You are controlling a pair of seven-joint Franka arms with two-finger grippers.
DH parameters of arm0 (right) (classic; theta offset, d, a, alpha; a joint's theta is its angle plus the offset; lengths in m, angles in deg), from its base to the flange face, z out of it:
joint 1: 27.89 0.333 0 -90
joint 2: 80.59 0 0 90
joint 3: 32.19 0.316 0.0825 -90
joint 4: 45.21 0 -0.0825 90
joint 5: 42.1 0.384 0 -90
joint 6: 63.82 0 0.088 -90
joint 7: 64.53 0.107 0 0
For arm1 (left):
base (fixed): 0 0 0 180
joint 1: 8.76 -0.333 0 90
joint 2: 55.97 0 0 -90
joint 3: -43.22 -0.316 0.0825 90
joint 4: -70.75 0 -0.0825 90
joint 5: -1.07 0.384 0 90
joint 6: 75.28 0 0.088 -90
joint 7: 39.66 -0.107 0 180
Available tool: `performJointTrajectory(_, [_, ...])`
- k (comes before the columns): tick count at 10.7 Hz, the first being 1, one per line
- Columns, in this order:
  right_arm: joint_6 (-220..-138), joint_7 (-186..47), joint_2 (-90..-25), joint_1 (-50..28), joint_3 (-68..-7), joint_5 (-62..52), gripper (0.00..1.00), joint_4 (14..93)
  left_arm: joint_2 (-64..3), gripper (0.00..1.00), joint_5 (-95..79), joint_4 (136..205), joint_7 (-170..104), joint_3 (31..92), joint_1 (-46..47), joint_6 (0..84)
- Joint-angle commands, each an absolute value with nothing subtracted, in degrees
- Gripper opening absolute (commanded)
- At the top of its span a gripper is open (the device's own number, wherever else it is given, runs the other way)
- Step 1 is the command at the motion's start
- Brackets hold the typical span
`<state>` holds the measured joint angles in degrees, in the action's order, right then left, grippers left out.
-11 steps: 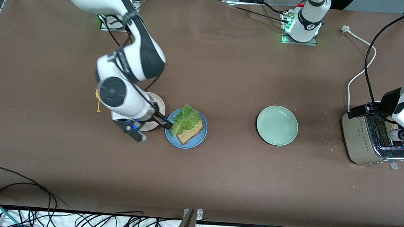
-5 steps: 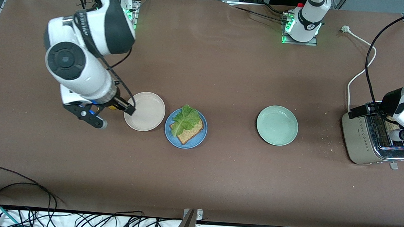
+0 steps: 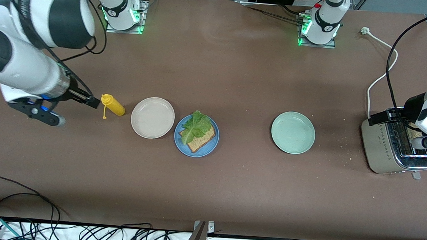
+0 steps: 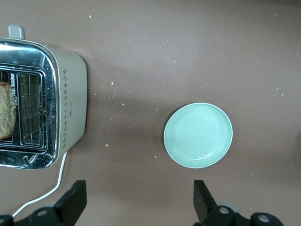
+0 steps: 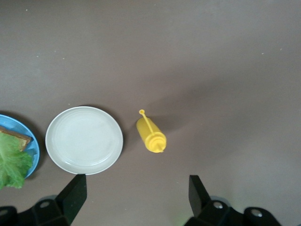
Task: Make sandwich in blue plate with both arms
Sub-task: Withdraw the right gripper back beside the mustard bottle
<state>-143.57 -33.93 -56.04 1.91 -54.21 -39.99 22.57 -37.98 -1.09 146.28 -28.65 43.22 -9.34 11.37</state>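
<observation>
Clock directions are read on the front view, with 12 o'clock toward the arms' bases.

1. Blue plate: lying on the tabletop near its middle, touching nothing but its load.
2. Sandwich, part-built: 1 slice of brown bread is lying flat on the blue plate, and 1 green lettuce leaf is lying on top, covering the slice's 11 o'clock half. No top slice is sitting on it.
3. Beige plate: sitting just beside the blue plate at its 10 o'clock, rims close together.
4. Yellow squeeze bottle: lying on its side at 9 o'clock of the beige plate, near it but apart.
5. Mint-green plate: sitting at 3 o'clock of the blue plate, well apart.
6. Toaster: standing at the left arm's end, at 3 o'clock of the mint-green plate, with 1 bread slice sitting in a slot. A white cord is trailing from it toward 12 o'clock.
7. Right tool: hanging over the tabletop at 9 o'clock of the yellow squeeze bottle, fingers spread wide, holding nothing.
8. Left tool: hanging by the toaster, fingers spread wide, holding nothing.
</observation>
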Motion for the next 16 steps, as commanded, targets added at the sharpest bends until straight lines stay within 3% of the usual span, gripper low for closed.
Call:
performJointTrajectory(1, [-143.3, -37.9, -59.2, 2.5, -57.2, -40.4, 0.96, 25.9, -38.3, 1.00, 0.0, 146.5, -29.7, 43.6, -9.6, 11.0])
performJointTrajectory(5, [-143.8, -40.0, -59.2, 1.3, -60.5, -40.2, 0.97, 26.1, -38.3, 1.00, 0.0, 146.5, -29.7, 43.6, -9.6, 11.0])
performJointTrajectory(7, [-146.6, -42.6, -63.2, -0.7, -59.8, -40.5, 0.97, 32.0, -38.2, 1.00, 0.0, 146.6, -29.7, 43.6, -9.6, 11.0])
performJointTrajectory(10, [-157.6, -43.4, -70.9, -18.1, -41.7, -41.6, 0.97, 46.9, -38.0, 1.00, 0.1, 146.6, -29.7, 43.6, -9.6, 11.0])
performJointTrajectory(14, [-173.2, -50.1, -76.1, -20.1, -40.5, -41.5, 0.98, 65.7, -37.9, 1.00, 0.5, 146.5, -29.7, 43.6, -9.6, 11.0])
performJointTrajectory(16, [-172.4, -52.3, -75.0, -19.8, -40.7, -41.4, 0.98, 64.7, -37.9, 1.00, 0.5, 146.5, -29.7, 43.6, -9.6, 11.0])
